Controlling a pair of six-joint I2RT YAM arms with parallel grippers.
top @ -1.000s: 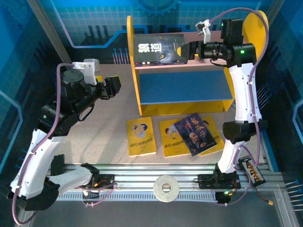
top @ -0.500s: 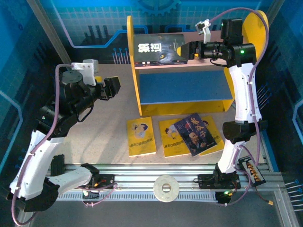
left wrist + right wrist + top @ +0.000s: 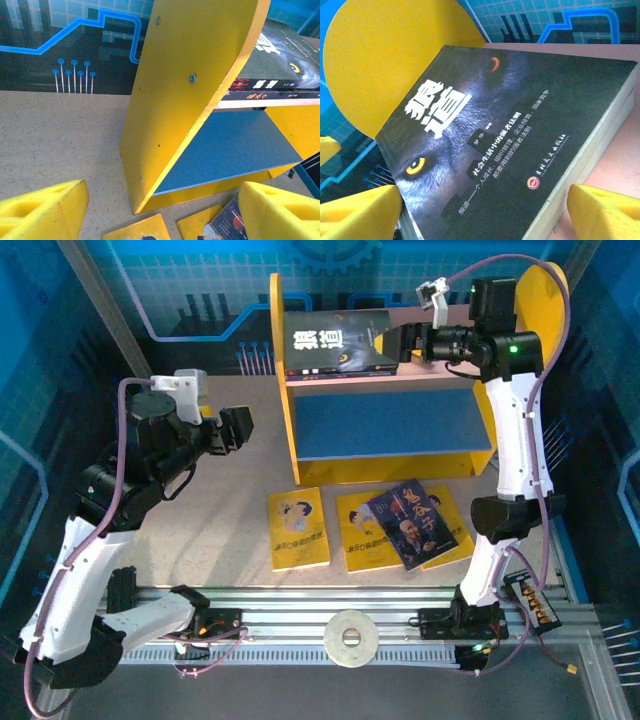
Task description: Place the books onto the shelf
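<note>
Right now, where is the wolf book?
Top view: the wolf book lies flat at the left end of the shelf upper board, atop another book, with the right gripper at its right edge.

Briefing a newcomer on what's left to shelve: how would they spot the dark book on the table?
Find the yellow-sided shelf; on the table in front lie yellow books. The dark book rests tilted across the right-hand ones, the only dark cover there.

Desk [image 3: 230, 510] is surfaced in speckled beige. Back wall [image 3: 200, 300] is printed dark blue with bright circuit traces (gear motif [image 3: 335, 250] cropped at the top). Side panels [image 3: 30, 440] are finished in blue with lighter lines. Aluminium rail [image 3: 400, 625] is mounted along the near edge, and a white ring [image 3: 350, 637] is seen on it. Lighting is even.
</note>
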